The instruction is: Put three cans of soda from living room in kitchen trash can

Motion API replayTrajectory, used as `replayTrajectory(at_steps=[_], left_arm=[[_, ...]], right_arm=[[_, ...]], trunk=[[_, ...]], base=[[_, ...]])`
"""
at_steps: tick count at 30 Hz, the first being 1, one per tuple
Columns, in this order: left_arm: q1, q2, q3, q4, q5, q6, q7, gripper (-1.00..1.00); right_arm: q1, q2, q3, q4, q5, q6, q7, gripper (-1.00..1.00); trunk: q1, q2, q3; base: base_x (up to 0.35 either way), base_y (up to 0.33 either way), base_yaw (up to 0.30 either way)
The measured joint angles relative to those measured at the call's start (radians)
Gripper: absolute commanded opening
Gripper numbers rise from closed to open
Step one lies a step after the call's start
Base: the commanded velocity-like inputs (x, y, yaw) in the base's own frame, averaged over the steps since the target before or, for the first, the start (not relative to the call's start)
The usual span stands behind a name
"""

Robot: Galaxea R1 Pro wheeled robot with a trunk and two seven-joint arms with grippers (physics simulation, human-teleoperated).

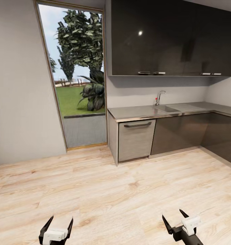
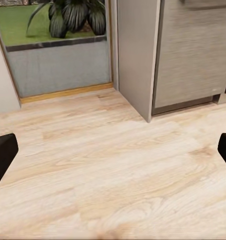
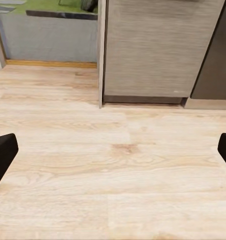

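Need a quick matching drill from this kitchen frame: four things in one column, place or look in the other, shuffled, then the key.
Things:
1. tap
2. window
3. upper cabinets
4. left gripper

Descriptions:
A. glossy dark doors fixed on the wall above the worktop
B. open, black fingers spread over the wood floor
C. chrome, standing at the sink
D. tall, showing trees and grass outside

Pairs: 1-C, 2-D, 3-A, 4-B
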Motion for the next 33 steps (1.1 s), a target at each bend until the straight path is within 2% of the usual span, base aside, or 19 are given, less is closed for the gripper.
replayTrajectory(at_steps=[22,33], left_arm=[[0.0,-0.001,-0.001,0.018,0.002,0.0,0.0,1.0],[0.0,-0.001,-0.001,0.018,-0.004,0.0,0.0,1.0]], right_arm=[[-0.001,0.001,0.002,0.02,-0.001,-0.001,-0.003,1.0],[-0.001,0.002,0.005,0.021,-0.001,-0.001,-0.003,1.0]], trunk=[[0.0,0.0,0.0],[0.0,0.0,-0.001]], base=[[0.0,0.0,0.002],[0.0,0.0,0.177]])
